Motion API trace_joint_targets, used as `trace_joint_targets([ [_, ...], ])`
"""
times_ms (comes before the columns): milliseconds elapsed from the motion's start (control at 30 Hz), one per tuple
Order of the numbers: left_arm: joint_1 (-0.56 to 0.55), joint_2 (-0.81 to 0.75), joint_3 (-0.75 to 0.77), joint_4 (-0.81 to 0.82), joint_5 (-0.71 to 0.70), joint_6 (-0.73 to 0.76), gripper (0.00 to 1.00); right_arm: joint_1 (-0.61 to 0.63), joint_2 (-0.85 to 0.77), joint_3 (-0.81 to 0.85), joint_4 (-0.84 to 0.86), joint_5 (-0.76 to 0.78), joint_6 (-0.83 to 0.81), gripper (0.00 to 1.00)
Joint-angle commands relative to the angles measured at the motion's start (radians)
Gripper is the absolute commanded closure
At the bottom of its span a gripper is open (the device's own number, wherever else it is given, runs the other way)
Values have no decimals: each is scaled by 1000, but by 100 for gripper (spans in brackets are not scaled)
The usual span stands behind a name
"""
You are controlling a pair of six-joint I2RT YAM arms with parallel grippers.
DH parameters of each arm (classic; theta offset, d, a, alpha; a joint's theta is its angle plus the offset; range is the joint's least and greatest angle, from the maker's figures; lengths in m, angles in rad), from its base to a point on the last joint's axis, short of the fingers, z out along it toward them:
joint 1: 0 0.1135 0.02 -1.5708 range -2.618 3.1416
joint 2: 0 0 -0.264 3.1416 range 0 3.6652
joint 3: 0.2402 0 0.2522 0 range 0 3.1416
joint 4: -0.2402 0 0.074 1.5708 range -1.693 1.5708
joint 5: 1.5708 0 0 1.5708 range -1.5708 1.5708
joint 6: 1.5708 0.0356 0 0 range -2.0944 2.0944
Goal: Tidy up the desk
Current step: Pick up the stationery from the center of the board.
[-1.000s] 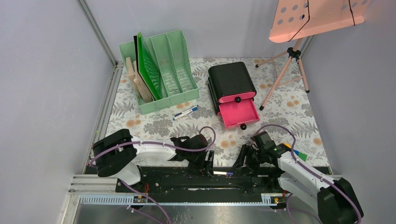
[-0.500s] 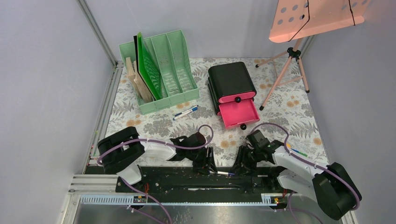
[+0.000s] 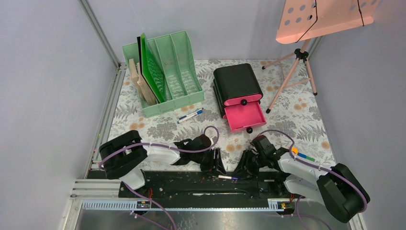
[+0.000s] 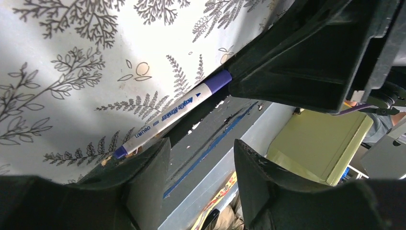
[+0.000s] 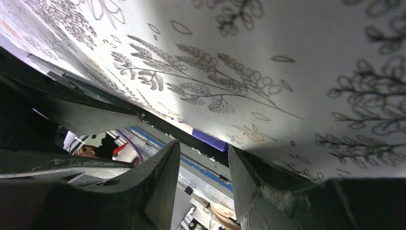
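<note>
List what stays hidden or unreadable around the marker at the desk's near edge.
- Left wrist: the far end of the marker runs behind the right gripper.
- Right wrist: only a purple bit of the marker shows; the fingers cover the rest.
- Top: whether either gripper touches the marker is too small to tell; coloured items are half hidden by the right arm.

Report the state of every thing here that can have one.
Left end effector, open, empty.
Right end effector, open, empty.
Marker, lying flat at the desk's near edge, not gripped.
Drawer box, lower drawer pulled out, upper shut.
File rack, left slots filled, right slots empty.
</note>
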Motion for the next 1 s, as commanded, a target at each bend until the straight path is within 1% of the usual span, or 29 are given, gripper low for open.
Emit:
trace_joint_targets([
  [0, 4, -62, 0, 4, -20, 16, 48, 9, -53, 7, 3, 6, 45, 51],
  [100, 4, -88, 32, -139, -74, 82, 46, 10, -122, 83, -193, 113, -26, 50],
  [167, 4, -102, 47, -219, -106, 113, 43, 10, -164, 125, -303, 185, -76, 50],
  [233, 3, -111, 65, -291, -132, 143, 38, 10, -190, 149, -374, 228, -113, 50],
  [267, 4, -114, 72, -312, -138, 152, 36, 10, -194, 155, -396, 240, -130, 50],
  [333, 4, -121, 69, -328, -145, 154, 34, 9, -190, 156, -416, 242, -157, 50],
  [400, 3, -131, 47, -308, -146, 136, 33, 10, -186, 137, -394, 228, -169, 49],
  [467, 3, -135, 15, -256, -137, 106, 33, 10, -177, 108, -355, 199, -162, 50],
  [567, 4, -122, -22, -204, -129, 70, 33, 13, -152, 83, -292, 153, -121, 50],
  [633, 5, -107, -39, -161, -124, 50, 33, 18, -141, 74, -275, 156, -94, 51],
  [800, 3, -82, -47, -130, -135, 13, 33, 36, -115, 43, -241, 164, -64, 51],
  [900, 3, -72, -39, -123, -144, 0, 34, 44, -117, 2, -174, 145, -18, 50],
  [967, 4, -60, -40, -104, -141, -14, 34, 53, -102, -38, -93, 114, 32, 50],
])
